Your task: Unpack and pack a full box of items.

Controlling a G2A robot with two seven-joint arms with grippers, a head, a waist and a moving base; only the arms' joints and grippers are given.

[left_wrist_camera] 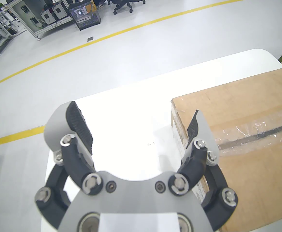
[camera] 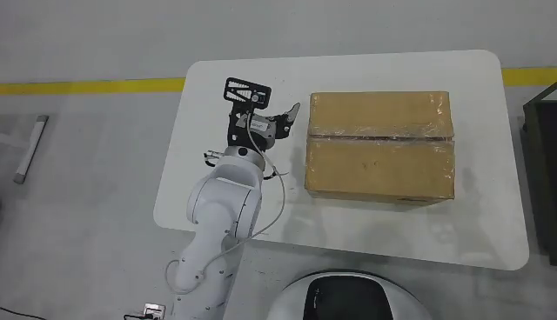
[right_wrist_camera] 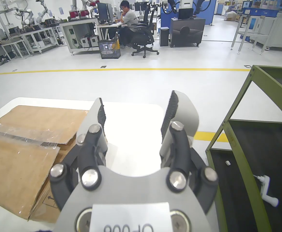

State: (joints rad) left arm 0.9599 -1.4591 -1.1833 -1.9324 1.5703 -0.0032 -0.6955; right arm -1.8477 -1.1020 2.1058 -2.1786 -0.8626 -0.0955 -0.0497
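**Where the Box Lies Taped: Clearances and Jaw State**

As the top view shows, the box [camera: 379,146] lies right of centre on the counter [camera: 226,85], taped seam uppermost. A cart [camera: 544,172] stands off the counter's right edge. The left arm [camera: 228,203] occupies the bare strip at the box's left end.

Left wrist view: the left jaws are spread wide and empty, with one finger [left_wrist_camera: 202,131] just beside the box end.

Right wrist view: the right jaws are spread and empty, held back off the counter.
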